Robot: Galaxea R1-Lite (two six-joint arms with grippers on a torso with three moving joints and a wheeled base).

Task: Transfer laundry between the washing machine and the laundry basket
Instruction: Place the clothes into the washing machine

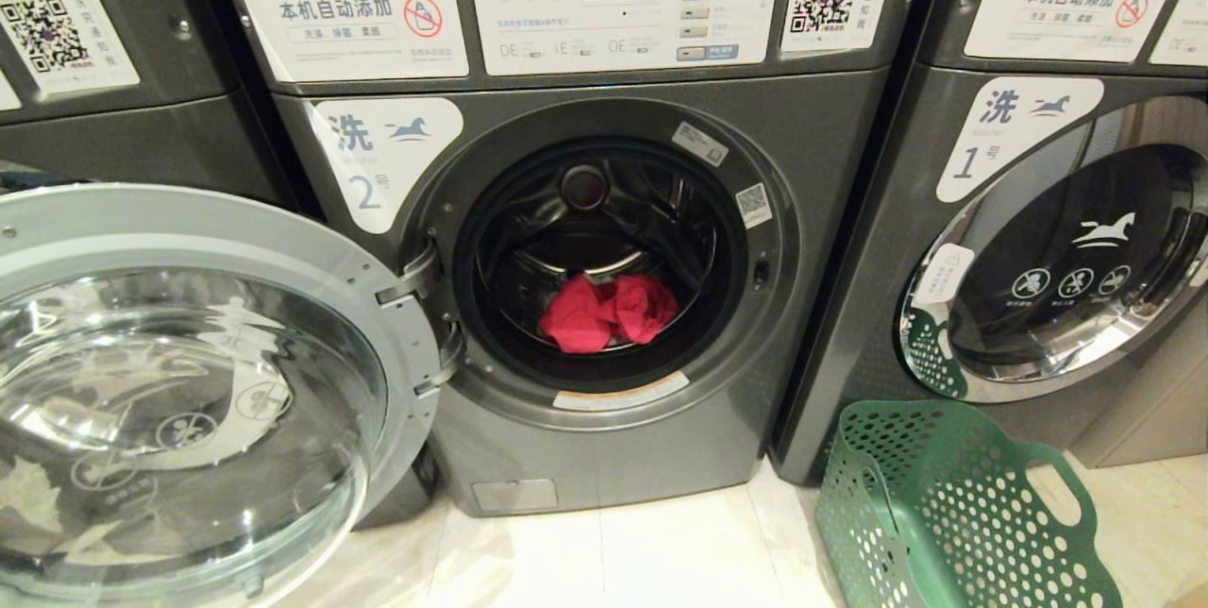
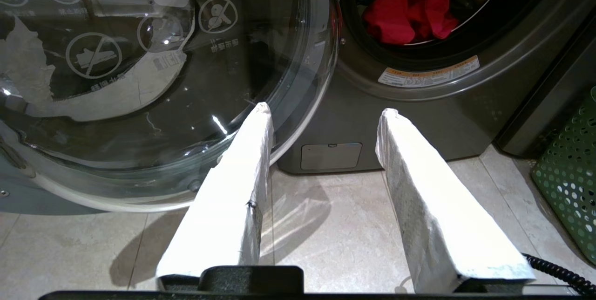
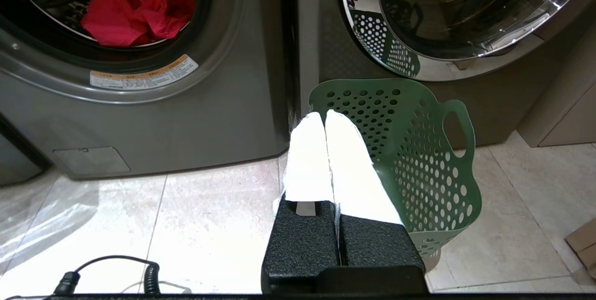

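Note:
The washing machine labelled 2 stands in front of me with its round glass door swung wide open to the left. Red-pink laundry lies crumpled at the bottom of the drum, apart from both grippers; the laundry shows in both wrist views too. The green laundry basket stands on the floor to the right, and what shows of its inside holds nothing. My left gripper hangs low before the machine's base, open and empty. My right gripper is shut on nothing, just in front of the laundry basket.
Machine 1 stands on the right with its door closed, directly behind the basket. Another like machine is on the left, partly hidden by the open door. Pale floor tiles spread in front. Neither arm shows in the head view.

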